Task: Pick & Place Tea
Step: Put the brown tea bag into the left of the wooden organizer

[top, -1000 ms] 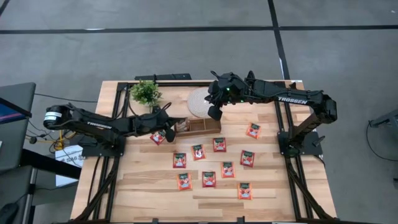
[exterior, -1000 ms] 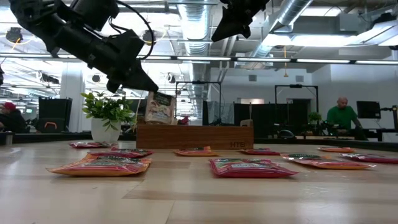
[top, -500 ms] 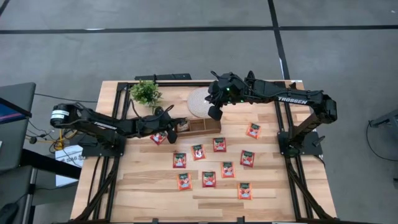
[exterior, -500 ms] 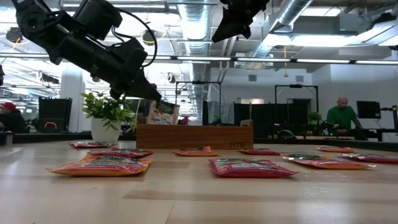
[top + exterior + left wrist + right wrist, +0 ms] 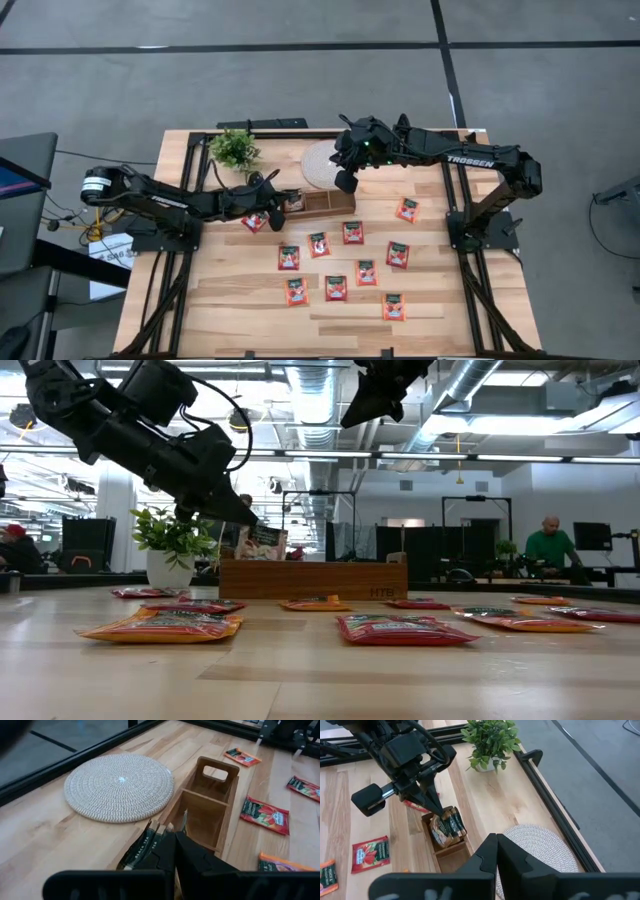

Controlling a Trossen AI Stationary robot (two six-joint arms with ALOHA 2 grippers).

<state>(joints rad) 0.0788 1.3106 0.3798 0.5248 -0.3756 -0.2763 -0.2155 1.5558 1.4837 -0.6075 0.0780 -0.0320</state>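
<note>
Wooden tray [image 5: 322,201] — landmark. Left claw [image 5: 437,809] at its left-end compartment, pinched closed on a tea sachet [image 5: 451,823] among those standing there. Right claw [image 5: 345,180] waits above the tray, fingers together, empty. Other sachets [image 5: 336,288] lie flat before the tray. Risk: sachet snagging neighbours, tipping out. Legible — "TROSSEN" on the right arm.

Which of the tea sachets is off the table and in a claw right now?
Only the beige-grey sachet pinched in the left claw, standing on edge in the end compartment of the wooden tray. The red-orange sachets all lie flat on the table.
</note>
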